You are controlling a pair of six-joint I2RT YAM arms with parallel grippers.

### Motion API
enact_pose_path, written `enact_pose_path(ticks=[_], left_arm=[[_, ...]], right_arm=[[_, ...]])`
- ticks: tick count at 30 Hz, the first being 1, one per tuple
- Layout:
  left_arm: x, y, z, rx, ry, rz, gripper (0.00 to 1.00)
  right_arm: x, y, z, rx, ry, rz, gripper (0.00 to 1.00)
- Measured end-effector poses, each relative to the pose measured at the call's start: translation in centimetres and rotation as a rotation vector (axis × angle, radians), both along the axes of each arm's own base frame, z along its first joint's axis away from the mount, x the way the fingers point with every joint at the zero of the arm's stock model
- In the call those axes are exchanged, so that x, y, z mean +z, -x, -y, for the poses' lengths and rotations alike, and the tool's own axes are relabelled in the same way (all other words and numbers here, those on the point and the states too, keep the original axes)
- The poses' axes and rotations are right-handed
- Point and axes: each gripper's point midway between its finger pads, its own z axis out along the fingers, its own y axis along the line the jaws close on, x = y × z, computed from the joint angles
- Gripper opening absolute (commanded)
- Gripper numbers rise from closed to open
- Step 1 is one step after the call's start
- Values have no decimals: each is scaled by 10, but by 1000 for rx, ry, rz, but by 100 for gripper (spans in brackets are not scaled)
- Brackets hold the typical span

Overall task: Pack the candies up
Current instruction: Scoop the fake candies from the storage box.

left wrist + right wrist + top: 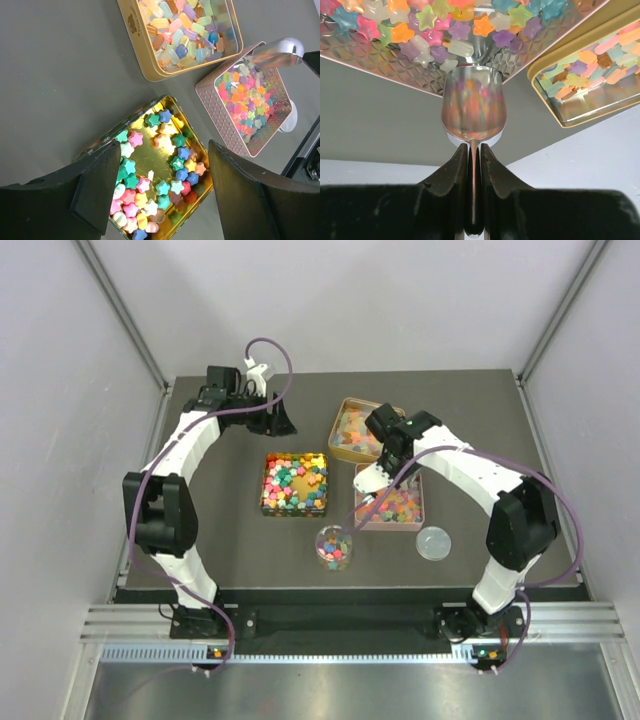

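On the dark worktop (230, 550) we see the candies (293, 483) lying in three open tins, a square gold tin (265, 485), a rounded gold tin (134, 30) and a pink tin (220, 125), with more in a clear cup (335, 548) nearer the front. The left arm's jaws hang spread wide at the back, grasping nothing, while the right arm's jaws are clenched on the handle of a metal scoop (474, 107) whose bowl is at the pink tin's wall.
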Motion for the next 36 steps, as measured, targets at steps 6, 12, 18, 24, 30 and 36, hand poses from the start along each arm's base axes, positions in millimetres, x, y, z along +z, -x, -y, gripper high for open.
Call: enact_pose_path(ticks=[6, 12, 18, 24, 30, 36], left_arm=[[-2, -1, 0, 0, 0, -4, 75], [-2, -1, 0, -1, 1, -4, 75], [-2, 0, 2, -10, 10, -8, 75], [-5, 0, 2, -14, 15, -15, 75], [-7, 6, 1, -25, 18, -40, 75], [-12, 13, -2, -47, 1, -59, 75]], right_arm=[[-5, 5, -4, 16, 7, -21, 0], [-7, 17, -11, 48, 22, -50, 0], [-5, 33, -27, 79, 2, -90, 0], [-1, 40, -45, 80, -64, -149, 0], [-3, 43, -48, 65, -83, -165, 0], [-6, 40, -44, 53, -88, -159, 0]])
